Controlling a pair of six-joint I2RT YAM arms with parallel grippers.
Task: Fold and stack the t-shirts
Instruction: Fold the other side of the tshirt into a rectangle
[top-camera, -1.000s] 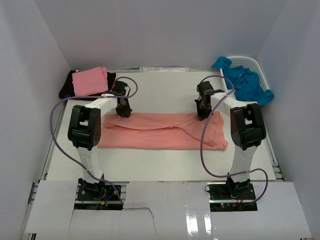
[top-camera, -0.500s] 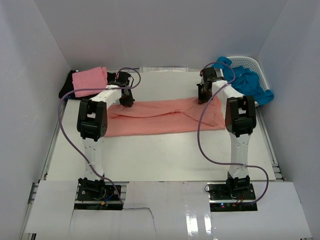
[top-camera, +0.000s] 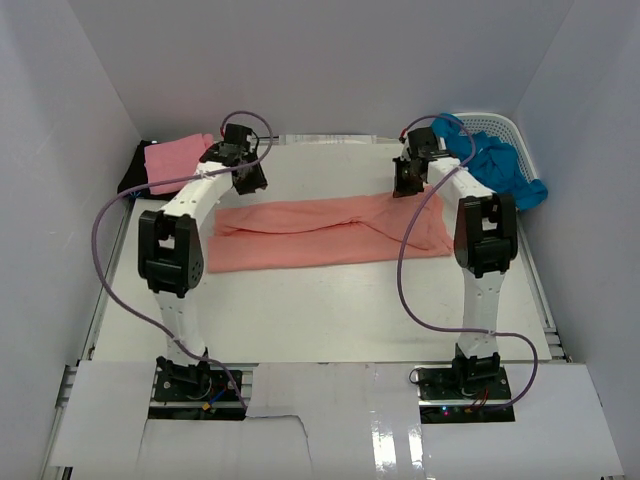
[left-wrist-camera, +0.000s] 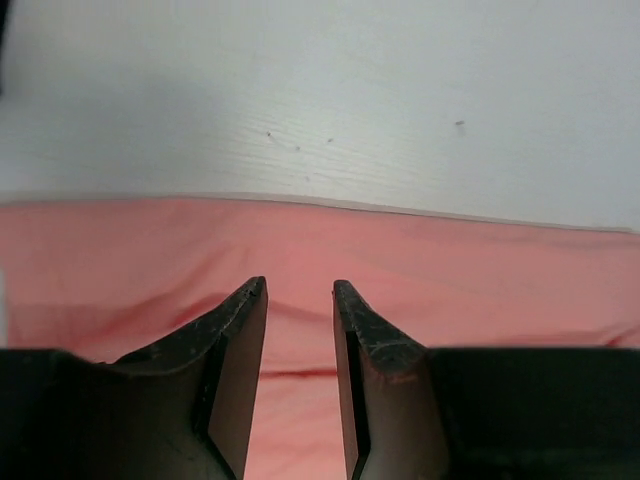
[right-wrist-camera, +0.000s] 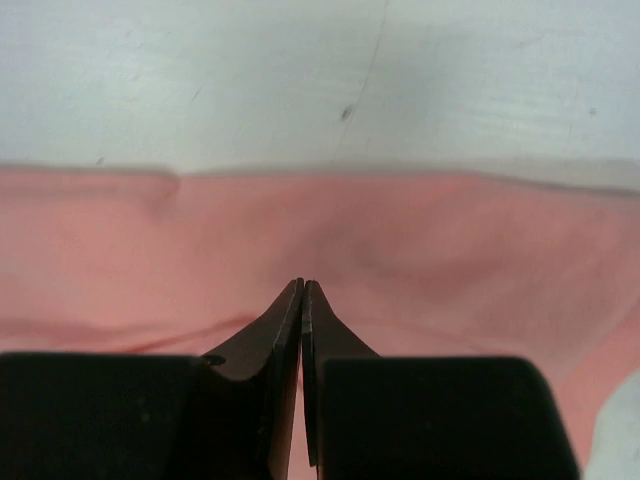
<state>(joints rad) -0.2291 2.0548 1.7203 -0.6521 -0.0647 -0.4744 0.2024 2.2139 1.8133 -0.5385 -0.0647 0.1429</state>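
Observation:
A large salmon t-shirt (top-camera: 320, 235) lies folded into a long band across the middle of the table. My left gripper (top-camera: 248, 180) hovers over the band's far left end, open, and only the salmon cloth (left-wrist-camera: 450, 280) below shows between its fingers (left-wrist-camera: 298, 288). My right gripper (top-camera: 408, 186) is at the far right end, shut and empty just above the shirt, whose far edge lies flat beyond its fingertips. A folded lighter pink t-shirt (top-camera: 178, 160) rests on a black t-shirt (top-camera: 133, 180) at the back left. Bright blue t-shirts (top-camera: 495, 165) fill the basket.
The white lattice basket (top-camera: 508, 128) stands at the back right corner, against the right wall. White walls enclose the table on three sides. Purple cables loop from both arms over the table's sides.
Both arms have reached farther back, dragging the salmon shirt away from the near edge. The left gripper has opened and let go of the cloth; the right stays shut.

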